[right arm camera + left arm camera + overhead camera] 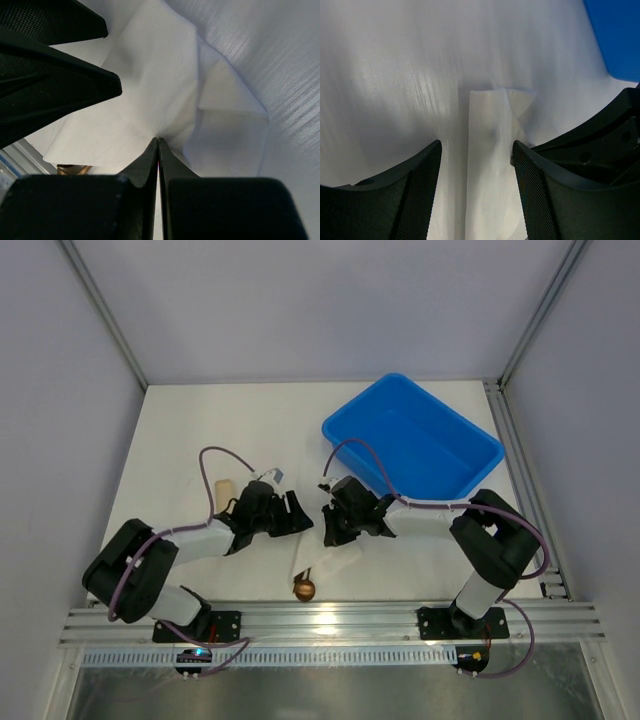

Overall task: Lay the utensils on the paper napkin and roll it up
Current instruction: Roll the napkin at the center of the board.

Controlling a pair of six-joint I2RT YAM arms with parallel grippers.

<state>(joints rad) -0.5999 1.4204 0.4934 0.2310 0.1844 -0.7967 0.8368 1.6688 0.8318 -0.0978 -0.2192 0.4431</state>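
The paper napkin [322, 558] lay crumpled on the worktop [190, 430], the spoon [304, 588] bowl poking out nearside. The left gripper [476, 150] stood wide over it; the right gripper [158, 142] pinched its fold. A blue bin [420, 435] sat behind-right, a tan cylinder [224, 490] left.

This was a robotics lab test cell, not a lived-in room: a bare white counter [200, 430] was boxed in by plain pale panels [300, 300] set in aluminium profile posts [100, 315], which rose well beyond both hands. Behind the left hand [292, 512] and the right hand [335, 528], the left arm [190, 540] and right arm [430, 520] were bolted to a slotted aluminium rail [330, 620], with purple cables [204, 462] looping loosely over them. Just beyond the right hand sat a plain blue plastic tub [412, 445].
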